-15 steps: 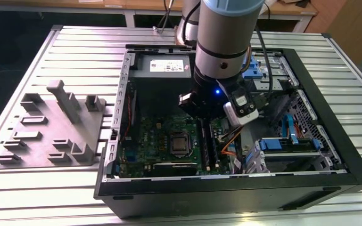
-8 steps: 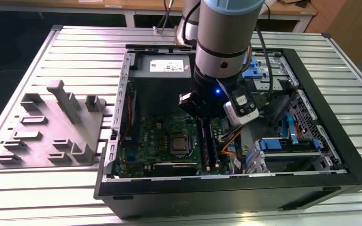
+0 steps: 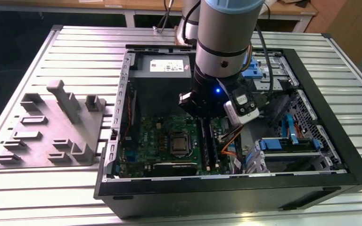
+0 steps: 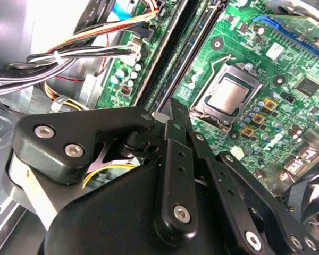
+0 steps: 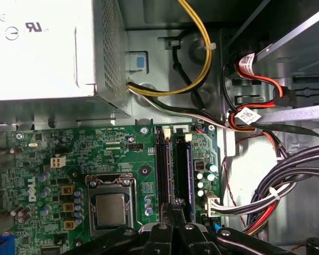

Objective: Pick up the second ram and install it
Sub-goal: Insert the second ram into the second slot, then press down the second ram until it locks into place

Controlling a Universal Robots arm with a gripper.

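Two long dark memory sticks stand side by side in the green motherboard's (image 5: 95,143) slots, beside the CPU socket (image 5: 110,207). The second ram (image 5: 182,170) (image 4: 165,64) appears to be the stick nearer the cable bundle, and it stands upright in its slot. My gripper (image 4: 174,106) (image 5: 175,204) is low inside the case with its black fingers pressed together, their tips over the middle to far part of that stick. I cannot tell whether the tips touch it. In the exterior view the arm's wrist (image 3: 216,101) hides the fingers above the sticks (image 3: 209,146).
A grey moulded tray (image 3: 49,129) lies on the slatted table at the exterior view's left. The open black computer case (image 3: 231,188) surrounds the board, with a power supply (image 5: 42,48), bundled cables (image 5: 287,175) and blue drive brackets (image 3: 284,143) close by.
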